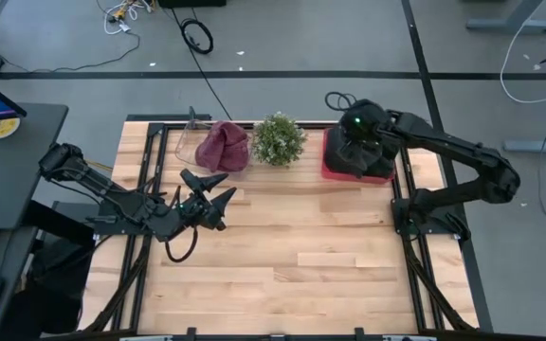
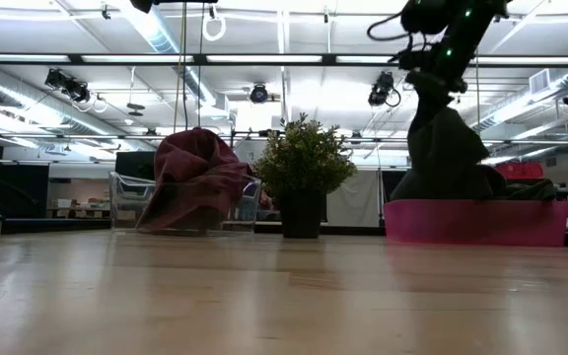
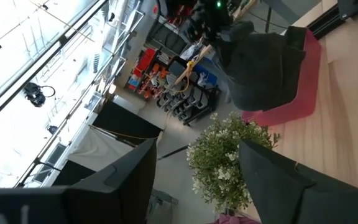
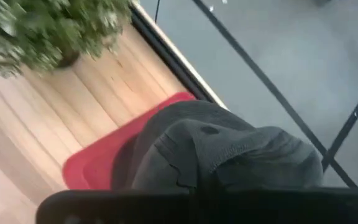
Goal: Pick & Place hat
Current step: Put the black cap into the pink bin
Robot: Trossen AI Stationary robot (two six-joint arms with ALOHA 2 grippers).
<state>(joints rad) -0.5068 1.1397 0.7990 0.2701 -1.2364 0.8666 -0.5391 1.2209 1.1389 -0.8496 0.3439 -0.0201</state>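
A dark grey hat (image 2: 447, 148) hangs from my right gripper (image 2: 440, 91) over the red tray (image 2: 476, 225) at the table's far right; the hat (image 1: 356, 154) covers much of the tray (image 1: 328, 166) from above. My right gripper is shut on it. A maroon hat (image 1: 224, 147) lies heaped in a clear bin (image 2: 126, 202) at the far left, drooping over its rim. My left gripper (image 1: 212, 194) hovers open above the table, near side of that bin, touching nothing; its fingers (image 3: 278, 180) frame the plant. My right gripper holds the dark grey hat by its top (image 2: 442, 110), coming from above and pointing down. The hat hangs below the fingers, bunched and widening downward (image 4: 222, 155). Its lower end dips behind the tray's wall (image 2: 432, 202). The gripper's own body hides the place of contact in the wrist view.
A small potted plant (image 1: 278, 140) stands between the clear bin and the red tray at the far edge (image 2: 304, 173). The wooden table top (image 1: 292, 256) stretches bare toward the near edge. Black frame rails (image 1: 415, 237) run along both sides of the table.
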